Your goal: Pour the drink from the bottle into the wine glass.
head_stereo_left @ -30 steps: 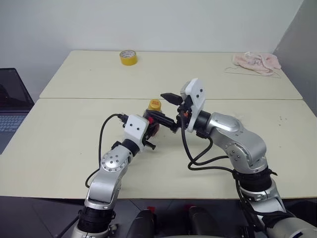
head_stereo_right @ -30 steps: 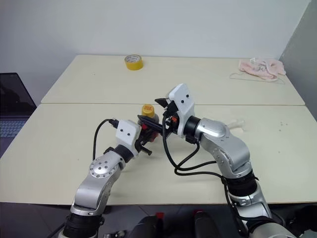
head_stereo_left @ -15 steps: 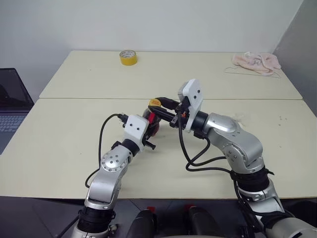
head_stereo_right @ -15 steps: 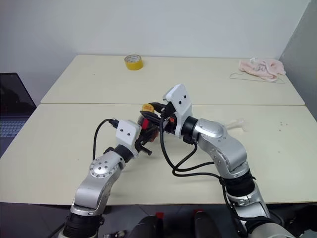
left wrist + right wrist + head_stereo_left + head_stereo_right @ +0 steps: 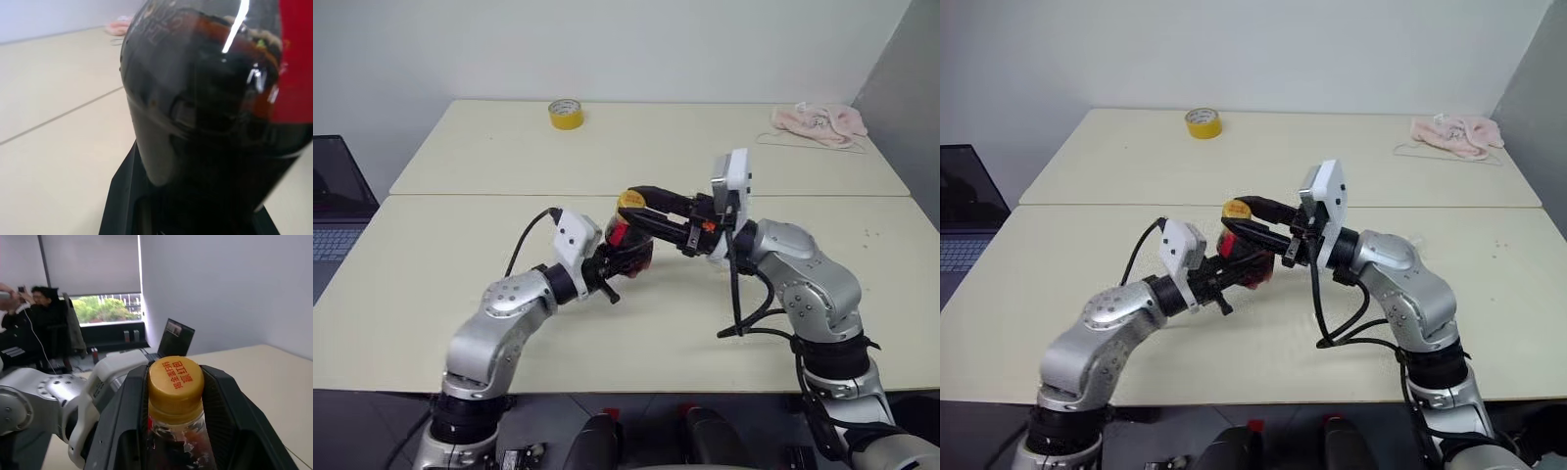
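Two pale tables (image 5: 460, 294) stand one behind the other before a plain white wall (image 5: 607, 49), a window (image 5: 105, 308) opposite.

Bottle (image 5: 628, 245): small, squat, clear plastic, bulbous body, red label strip at neck; held tilted above table between my two arms. Yellow cap (image 5: 176, 383) still on, red print on top, clamped between my right gripper's (image 5: 175, 382) fingers. Drink (image 5: 210, 112): dark brown, filled body. My left gripper (image 5: 1234, 275) clamped bottle's body.

Head pair looks down, sharing table (image 5: 431, 284); wrist cameras seemingly near bottle (image 5: 176, 396).
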Controlling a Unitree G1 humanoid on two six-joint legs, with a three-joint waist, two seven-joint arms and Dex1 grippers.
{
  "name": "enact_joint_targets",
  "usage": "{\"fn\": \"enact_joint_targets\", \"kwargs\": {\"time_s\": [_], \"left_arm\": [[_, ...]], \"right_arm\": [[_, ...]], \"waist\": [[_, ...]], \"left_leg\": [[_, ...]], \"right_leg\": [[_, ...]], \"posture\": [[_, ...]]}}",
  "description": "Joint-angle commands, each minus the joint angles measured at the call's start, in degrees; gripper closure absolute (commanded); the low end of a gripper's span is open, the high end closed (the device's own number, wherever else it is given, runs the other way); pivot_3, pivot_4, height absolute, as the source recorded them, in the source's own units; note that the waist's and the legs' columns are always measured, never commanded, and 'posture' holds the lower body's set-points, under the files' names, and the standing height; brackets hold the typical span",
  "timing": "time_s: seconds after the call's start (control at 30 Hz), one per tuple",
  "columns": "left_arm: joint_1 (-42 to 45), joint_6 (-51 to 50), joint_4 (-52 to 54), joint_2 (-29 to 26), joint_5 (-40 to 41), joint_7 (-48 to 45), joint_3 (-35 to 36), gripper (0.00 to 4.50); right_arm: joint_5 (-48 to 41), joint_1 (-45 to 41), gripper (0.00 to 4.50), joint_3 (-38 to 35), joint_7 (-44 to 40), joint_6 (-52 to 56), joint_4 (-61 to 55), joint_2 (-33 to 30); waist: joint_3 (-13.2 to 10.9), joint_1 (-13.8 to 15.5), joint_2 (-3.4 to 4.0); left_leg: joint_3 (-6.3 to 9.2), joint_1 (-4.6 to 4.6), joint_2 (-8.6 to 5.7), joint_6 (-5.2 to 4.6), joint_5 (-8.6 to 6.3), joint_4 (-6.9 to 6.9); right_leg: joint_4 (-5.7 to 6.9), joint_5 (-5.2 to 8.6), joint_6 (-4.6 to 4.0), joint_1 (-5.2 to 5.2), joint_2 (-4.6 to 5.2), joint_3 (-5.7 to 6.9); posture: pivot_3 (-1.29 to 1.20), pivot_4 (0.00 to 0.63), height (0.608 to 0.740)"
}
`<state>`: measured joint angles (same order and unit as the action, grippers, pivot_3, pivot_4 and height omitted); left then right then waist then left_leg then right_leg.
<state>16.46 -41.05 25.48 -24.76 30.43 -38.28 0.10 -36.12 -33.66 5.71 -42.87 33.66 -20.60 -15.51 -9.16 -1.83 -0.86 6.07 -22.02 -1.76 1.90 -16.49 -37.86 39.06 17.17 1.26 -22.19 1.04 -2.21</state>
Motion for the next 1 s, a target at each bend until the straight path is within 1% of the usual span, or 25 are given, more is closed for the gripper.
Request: {"fn": "enact_joint_targets", "kwargs": {"time_s": [0.03, 0.23, 0.4, 0.5, 0.63, 0.77, 0.9, 1.0], "left_arm": [[1.5, -5.4, -0.2, -1.6, 5.9, -0.8, 3.5, 3.85], [2.3, -7.5, 0.1, -1.1, 9.6, 1.5, 3.8, 3.85], [0.7, -7.4, 1.8, -0.6, 9.9, 2.8, 2.1, 3.86], [0.1, -6.2, 2.5, 0.1, 8.4, 4.5, 1.1, 3.86], [-0.5, -3.3, 3.0, 1.1, 4.5, 7.5, -0.4, 3.86], [-1.4, 1.5, 2.4, 2.2, -1.7, 11.3, -2.1, 3.86], [-2.1, 6.6, 0.9, 3.5, -7.9, 14.9, -3.4, 3.86], [-2.7, 9.3, 0.4, 4.8, -10.9, 16.8, -4.0, 3.86]], "right_arm": [[-6.4, -1.0, 3.25, -0.9, -2.1, 1.2, -5.3, 0.6], [-12.9, 1.1, 3.25, -3.9, 3.5, 5.5, -5.5, 3.3], [-21.4, 2.8, 3.27, -6.8, 10.2, 10.7, -7.0, 4.9], [-22.2, 3.3, 3.27, -6.7, 13.6, 11.5, -8.8, 4.6], [-16.2, 4.0, 3.27, -5.1, 14.1, 9.4, -10.7, 0.8], [-9.5, 7.2, 3.27, -4.7, 15.0, 5.4, -11.8, -2.2], [0.1, 13.6, 3.27, -4.4, 15.1, -1.2, -12.6, -6.0], [6.8, 22.5, 3.27, -5.4, 15.4, -7.3, -13.1, -8.4]], "waist": [[0.0, 0.0, 0.00], [0.0, 0.0, 0.01], [0.0, 0.0, 0.02], [0.0, 0.1, 0.02], [0.0, 0.1, 0.02], [0.0, 0.2, 0.02], [0.0, 0.3, 0.02], [0.0, 0.5, 0.01]], "left_leg": [[0.00, 0.00, 0.00, 0.00, 0.00, 0.00], [0.03, 0.00, 0.00, 0.01, 0.00, 0.00], [0.01, 0.00, 0.01, 0.02, 0.01, 0.01], [0.00, -0.01, 0.00, 0.01, 0.01, 0.00], [-0.01, 0.00, -0.01, 0.01, 0.01, 0.00], [-0.01, -0.01, -0.01, 0.01, 0.01, 0.00], [-0.04, -0.02, -0.01, 0.01, 0.01, 0.00], [-0.04, -0.03, -0.02, 0.02, 0.01, 0.01]], "right_leg": [[0.00, 0.00, 0.00, 0.00, 0.00, 0.00], [0.00, 0.00, 0.00, 0.00, 0.00, 0.00], [0.00, 0.00, 0.00, -0.02, 0.00, -0.03], [-0.01, 0.00, 0.00, -0.01, 0.01, -0.05], [-0.02, 0.00, 0.00, -0.01, 0.01, -0.05], [-0.03, 0.00, 0.00, -0.01, 0.01, -0.05], [-0.04, 0.00, 0.01, 0.00, 0.01, -0.08], [-0.05, 0.01, 0.02, 0.02, 0.01, -0.07]], "posture": [[0.00, 0.150, 0.740], [0.00, 0.150, 0.740], [0.00, 0.150, 0.740], [0.00, 0.150, 0.740], [0.00, 0.150, 0.740], [0.00, 0.150, 0.740], [0.00, 0.150, 0.740], [0.00, 0.150, 0.740]]}}
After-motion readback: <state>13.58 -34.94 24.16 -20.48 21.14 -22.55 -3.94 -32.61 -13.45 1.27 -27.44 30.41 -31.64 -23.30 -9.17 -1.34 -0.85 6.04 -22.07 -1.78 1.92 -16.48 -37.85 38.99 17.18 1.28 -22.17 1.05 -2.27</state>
